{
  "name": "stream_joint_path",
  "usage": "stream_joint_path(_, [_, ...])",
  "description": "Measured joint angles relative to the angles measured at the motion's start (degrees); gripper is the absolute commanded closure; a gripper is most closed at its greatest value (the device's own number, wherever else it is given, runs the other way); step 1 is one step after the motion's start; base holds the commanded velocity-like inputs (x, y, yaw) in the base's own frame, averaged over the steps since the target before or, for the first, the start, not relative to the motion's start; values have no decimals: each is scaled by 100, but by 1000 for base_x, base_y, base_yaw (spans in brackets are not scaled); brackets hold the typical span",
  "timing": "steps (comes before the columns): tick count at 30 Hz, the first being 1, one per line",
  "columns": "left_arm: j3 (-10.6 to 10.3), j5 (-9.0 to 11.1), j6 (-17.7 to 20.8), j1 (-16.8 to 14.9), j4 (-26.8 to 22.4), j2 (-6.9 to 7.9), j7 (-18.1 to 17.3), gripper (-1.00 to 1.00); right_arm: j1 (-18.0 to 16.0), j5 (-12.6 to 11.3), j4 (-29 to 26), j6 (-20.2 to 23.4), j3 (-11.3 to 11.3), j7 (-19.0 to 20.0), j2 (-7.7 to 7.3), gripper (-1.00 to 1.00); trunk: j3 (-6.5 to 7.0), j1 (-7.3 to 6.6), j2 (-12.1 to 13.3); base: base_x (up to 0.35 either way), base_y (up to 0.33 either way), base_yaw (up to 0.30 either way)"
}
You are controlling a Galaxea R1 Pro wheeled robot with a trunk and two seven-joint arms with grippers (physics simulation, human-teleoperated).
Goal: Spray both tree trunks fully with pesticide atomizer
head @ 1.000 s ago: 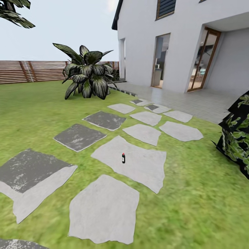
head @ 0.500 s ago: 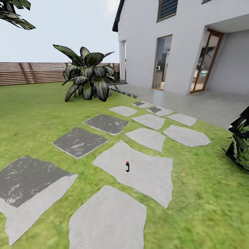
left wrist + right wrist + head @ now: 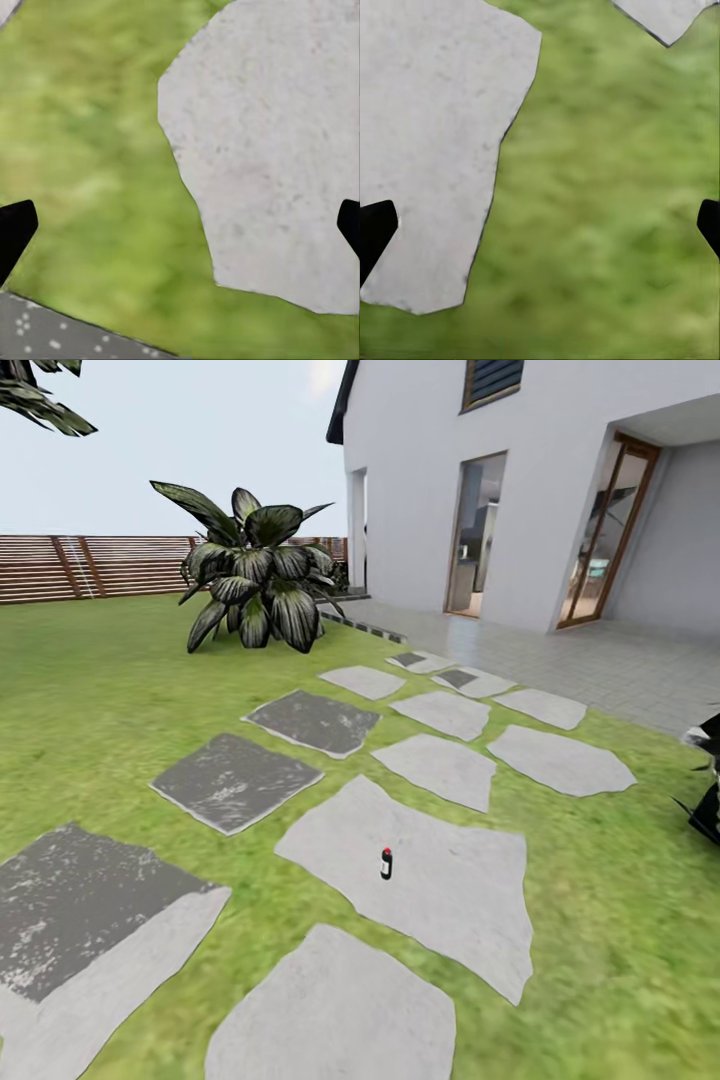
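Observation:
The pesticide atomizer (image 3: pixel 386 863), a tiny dark bottle with a red top, stands upright on a pale grey paving stone (image 3: pixel 440 880) in the lawn, ahead of me. In the left wrist view my left gripper (image 3: pixel 180 229) is open, its two black fingertips wide apart over grass and a pale stone (image 3: pixel 277 150). The right gripper (image 3: pixel 540 229) is likewise open above grass and a pale stone (image 3: pixel 431 142). Neither gripper holds anything. A few dark green crown leaves (image 3: pixel 40 405) hang in at the upper left; no thick trunk is in sight.
Grey stepping stones (image 3: pixel 235 780) run toward the white house (image 3: pixel 530 490) and its tiled patio. A short palm (image 3: pixel 255 580) stands on the lawn before the brown slatted fence (image 3: pixel 90 565). A dark leafy plant (image 3: pixel 708 780) pokes in at the right edge.
The whole view has shifted: the camera has advanced, so the atomizer and stones sit lower and larger. The dark plant at the right has slid mostly out of frame.

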Motion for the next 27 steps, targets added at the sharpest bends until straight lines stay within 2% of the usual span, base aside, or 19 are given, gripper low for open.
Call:
stream_joint_path(10, [3,7,4,0,0,0,0,-100,0,-7,0,-7,0,0,0,-100,0,0,0,252,223,-14])
stream_joint_path(27, [3,12,2,0,0,0,0,-100,0,-8,0,-7,0,0,0,-100,57,0,0,146,281,-227])
